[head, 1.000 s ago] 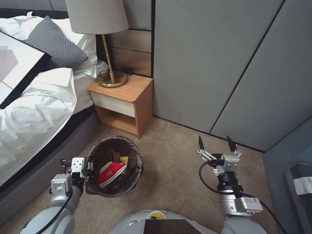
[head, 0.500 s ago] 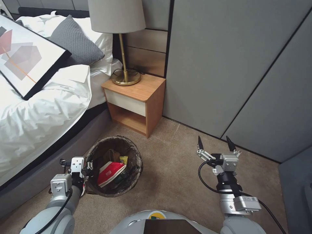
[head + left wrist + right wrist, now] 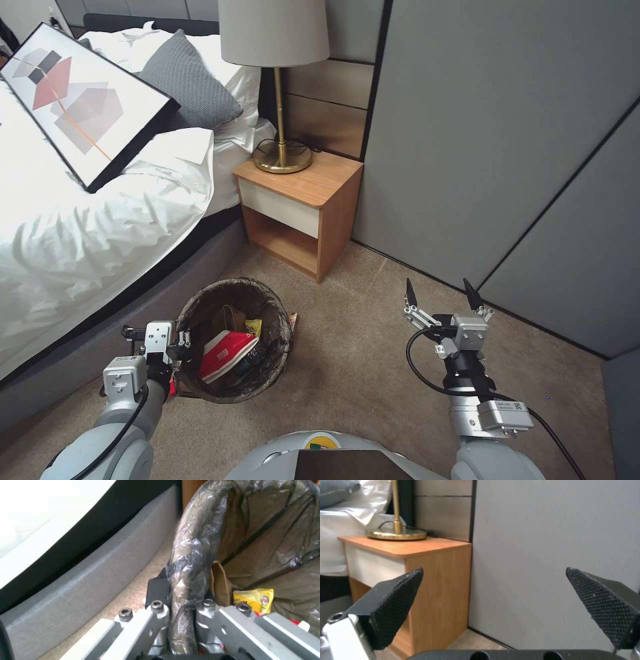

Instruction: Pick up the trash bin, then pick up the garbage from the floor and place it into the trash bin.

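Trash bin [image 3: 235, 350] rim being gripped by left claw [image 3: 179, 342]; right claw [image 3: 441, 295] being held spread, empty, beside bin.

The trash bin [image 3: 235, 347] is being held low in the frame, left of the middle, off the floor [image 3: 360, 373]. The garbage [image 3: 230, 352] is lying inside it, red and yellow bits. The left gripper [image 3: 175, 347] is pinching the bin's rim on its left side. The right gripper [image 3: 441, 295] is hanging over the carpet at lower right, fingers spread wide. A wooden nightstand [image 3: 300, 213] is standing in the middle with a lamp [image 3: 279, 80] on top. A bed [image 3: 87, 220] is filling the left side.
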`<state>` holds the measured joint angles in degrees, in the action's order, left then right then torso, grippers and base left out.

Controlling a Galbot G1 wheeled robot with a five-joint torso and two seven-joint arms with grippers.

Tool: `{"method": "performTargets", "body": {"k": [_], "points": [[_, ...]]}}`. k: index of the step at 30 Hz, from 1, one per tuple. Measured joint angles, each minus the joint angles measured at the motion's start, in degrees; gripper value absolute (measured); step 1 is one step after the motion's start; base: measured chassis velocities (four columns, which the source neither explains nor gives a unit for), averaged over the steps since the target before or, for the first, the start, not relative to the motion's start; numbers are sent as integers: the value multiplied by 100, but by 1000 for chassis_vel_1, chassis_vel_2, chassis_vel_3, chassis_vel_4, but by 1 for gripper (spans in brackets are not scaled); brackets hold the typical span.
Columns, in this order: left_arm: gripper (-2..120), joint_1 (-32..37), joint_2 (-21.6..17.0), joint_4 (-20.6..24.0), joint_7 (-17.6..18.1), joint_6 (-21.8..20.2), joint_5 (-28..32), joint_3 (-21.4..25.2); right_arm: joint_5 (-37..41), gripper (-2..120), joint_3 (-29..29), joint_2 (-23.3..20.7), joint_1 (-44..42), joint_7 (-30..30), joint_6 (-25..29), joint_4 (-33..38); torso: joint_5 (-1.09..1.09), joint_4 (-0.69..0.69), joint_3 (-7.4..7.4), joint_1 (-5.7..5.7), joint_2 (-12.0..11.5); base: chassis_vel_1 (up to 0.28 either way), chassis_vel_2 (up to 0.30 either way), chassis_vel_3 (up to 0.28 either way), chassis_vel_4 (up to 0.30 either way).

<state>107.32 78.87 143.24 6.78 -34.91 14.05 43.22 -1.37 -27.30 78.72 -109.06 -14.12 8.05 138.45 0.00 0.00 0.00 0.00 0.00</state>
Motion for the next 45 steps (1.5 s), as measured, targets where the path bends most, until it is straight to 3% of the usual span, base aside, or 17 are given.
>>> {"method": "performTargets", "body": {"k": [45], "points": [[4,-5,36,0,3,21,-18,-15,16,100,52,-23,55,-40,-59,-12,0,0,0,0,0,50,46,50,47]]}}
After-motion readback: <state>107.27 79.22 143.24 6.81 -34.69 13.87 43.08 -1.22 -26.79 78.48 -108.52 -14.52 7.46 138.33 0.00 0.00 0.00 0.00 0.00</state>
